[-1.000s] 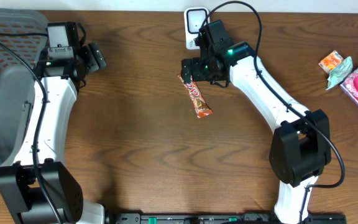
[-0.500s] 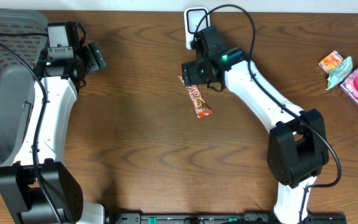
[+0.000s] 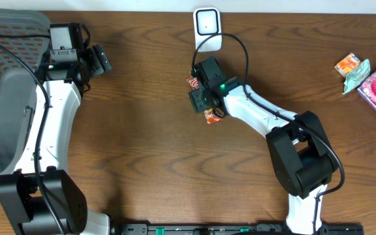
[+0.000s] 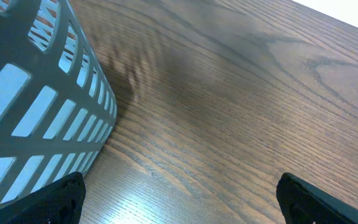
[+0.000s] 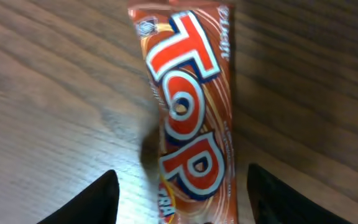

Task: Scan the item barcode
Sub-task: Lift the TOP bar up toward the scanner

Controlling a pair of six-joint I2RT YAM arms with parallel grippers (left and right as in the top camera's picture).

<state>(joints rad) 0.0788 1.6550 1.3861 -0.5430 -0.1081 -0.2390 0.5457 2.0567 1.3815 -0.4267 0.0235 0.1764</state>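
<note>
The item is an orange-red snack bar with big "TOP" lettering, lying flat on the wooden table; no barcode shows on its upper face. My right gripper is low over it, open, with one finger on each side and a gap to the wrapper on both. From overhead, the right gripper hides the bar's middle and only the ends of the bar stick out. The white scanner stands at the back edge. My left gripper is open, empty and far to the left.
A grey slatted basket fills the left side, and its wall is close beside the left gripper. Several wrapped snacks lie at the far right. A black cable runs along the right arm.
The right arm has swung away from the scanner and come down over the snack bar, its jaws narrowing around it. The left arm has not moved.
</note>
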